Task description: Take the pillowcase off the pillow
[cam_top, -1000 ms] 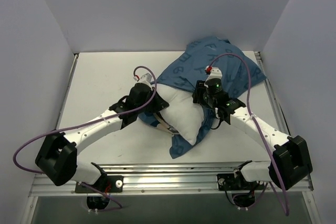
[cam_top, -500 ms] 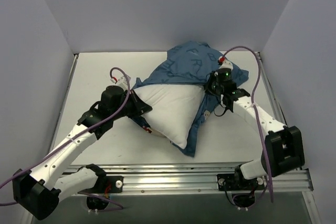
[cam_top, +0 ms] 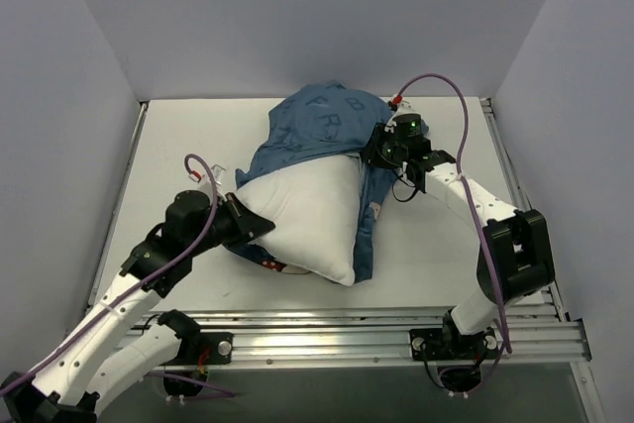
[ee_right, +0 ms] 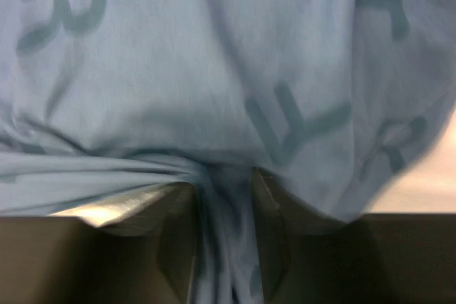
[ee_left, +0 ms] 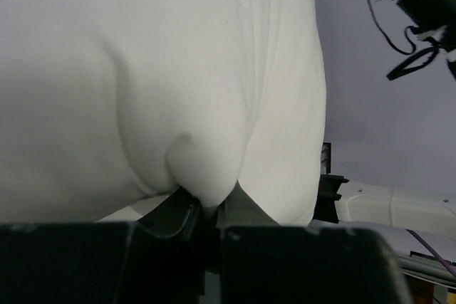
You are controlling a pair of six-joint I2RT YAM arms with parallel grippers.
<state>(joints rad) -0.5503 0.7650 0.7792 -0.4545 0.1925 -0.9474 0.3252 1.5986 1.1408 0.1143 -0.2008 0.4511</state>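
The white pillow (cam_top: 312, 217) lies in the middle of the table, most of it bare. The dark blue lettered pillowcase (cam_top: 315, 126) covers its far end and trails down its right side. My left gripper (cam_top: 248, 227) is shut on the pillow's left corner; in the left wrist view the white cover is pinched between the jaws. My right gripper (cam_top: 379, 153) is at the pillowcase's right edge, shut on a bunched fold of blue cloth (ee_right: 224, 197) that runs down between the fingers.
Grey walls close in the table at the back and on both sides. A metal rail (cam_top: 327, 329) runs along the near edge by the arm bases. Purple cables (cam_top: 436, 86) loop over both arms.
The left gripper has dragged the pillow leftward and toward the near edge. The right gripper moved back and left, gripping the pillowcase; more white pillow is bare now.
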